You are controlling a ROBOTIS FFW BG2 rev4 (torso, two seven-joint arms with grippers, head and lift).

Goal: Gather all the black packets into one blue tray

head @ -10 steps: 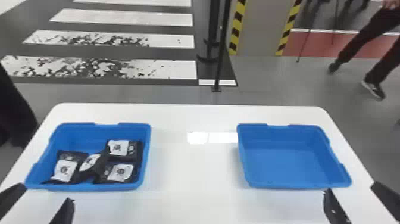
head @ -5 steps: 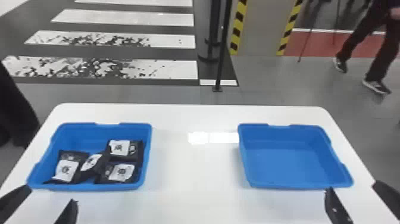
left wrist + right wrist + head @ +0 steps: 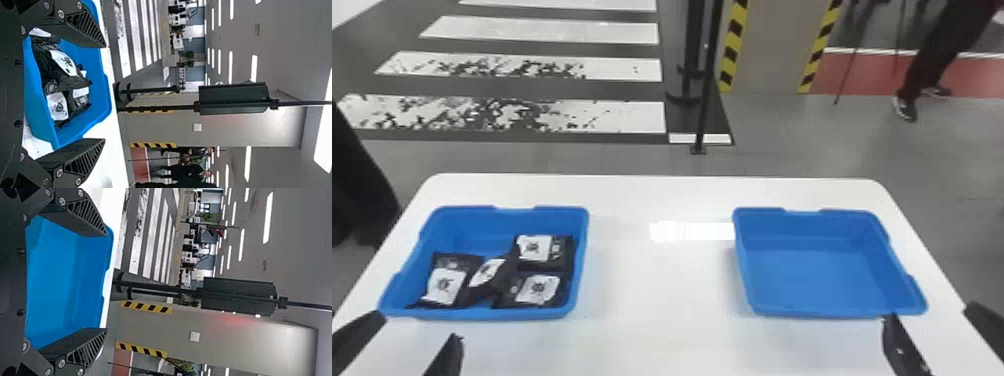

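No text, brand or number was legible: the white labels (image 3: 536,290) on the black packets (image 3: 560,252) bore dark, unreadable marks, and yellow-and-black hazard striping (image 3: 733,45) marked the edges of the grey column (image 3: 772,50).

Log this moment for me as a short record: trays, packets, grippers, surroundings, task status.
Left tray: blue tray, holding the packets
Right tray: blue tray, no packets in it
Packets: at least four black packets with white labels, bunched toward the near side, some overlapping
Left gripper: left gripper, open, by the left tray's near side
Right gripper: right gripper, open, by the right tray's near right corner
Surroundings: white table; striped floor beyond
Status: all visible packets share one tray
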